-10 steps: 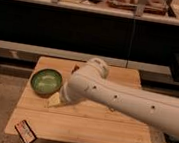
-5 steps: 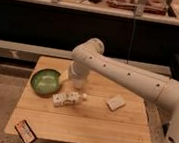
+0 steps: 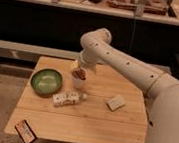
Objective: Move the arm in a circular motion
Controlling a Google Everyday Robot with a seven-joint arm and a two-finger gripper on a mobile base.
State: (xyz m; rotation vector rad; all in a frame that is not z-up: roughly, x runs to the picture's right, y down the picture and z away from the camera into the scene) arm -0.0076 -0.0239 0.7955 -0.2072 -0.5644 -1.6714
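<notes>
- Cream-white and thick, the robot arm of rounded tubular segments dotted with small dark screws reaches in from the lower right, climbs to a bulbous elbow joint above the far edge of the light wooden worktop, then bends down toward it.
- Its pale yellowish pincer hangs at the end of that downward bend, over the far middle of the worktop, right above a small white cup with something reddish at its top.
- Whether the pincer's two halves are apart or together, I cannot tell from where I stand.
- A round green bowl sits on the left side of the worktop, beside the cup.
- A small white bottle lies on its side near the middle, just in front of the cup.
- A pale, flat rectangular packet lies to the right of the bottle, apart from it.
- A dark flat packet with red and white markings rests at the near left corner, well away from the rest.
- Behind the worktop runs a dark shelving unit with cluttered items on top.
</notes>
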